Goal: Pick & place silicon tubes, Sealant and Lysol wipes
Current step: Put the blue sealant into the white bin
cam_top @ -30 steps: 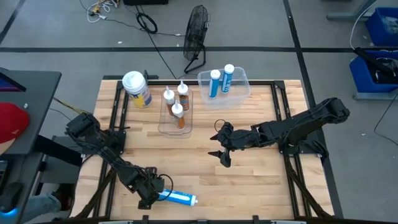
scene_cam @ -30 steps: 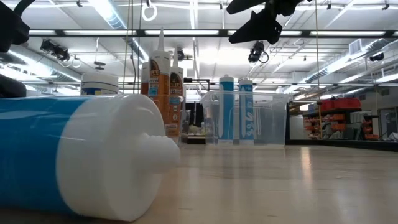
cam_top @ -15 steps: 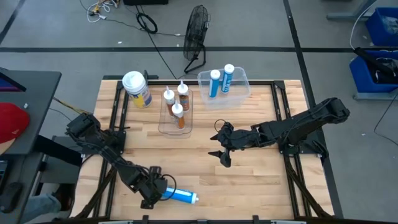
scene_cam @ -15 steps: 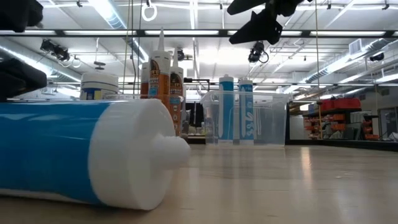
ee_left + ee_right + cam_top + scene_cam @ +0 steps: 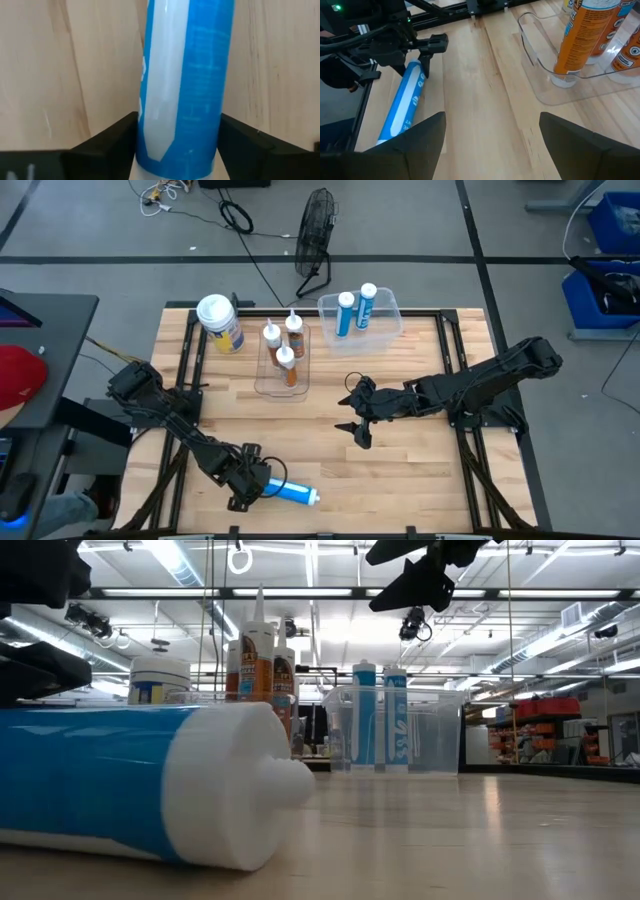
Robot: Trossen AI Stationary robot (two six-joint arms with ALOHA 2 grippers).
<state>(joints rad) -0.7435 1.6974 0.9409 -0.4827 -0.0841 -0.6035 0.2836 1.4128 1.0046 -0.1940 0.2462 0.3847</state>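
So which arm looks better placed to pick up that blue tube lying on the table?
The left. Its gripper already has a jaw on each side of the blue tube, near the table's front edge. The right gripper hangs open over mid-table, well away.

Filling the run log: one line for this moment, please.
left gripper: around lying blue tube | right gripper: open, idle mid-table | Lysol wipes: untouched

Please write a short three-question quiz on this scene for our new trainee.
1. True or false: the blue tube near the table's front edge lies on its side.
2. Which gripper straddles that tube? A) left gripper B) right gripper
3. How many orange tubes stand in the clear tray?

Key: 1 true; 2 A; 3 three.
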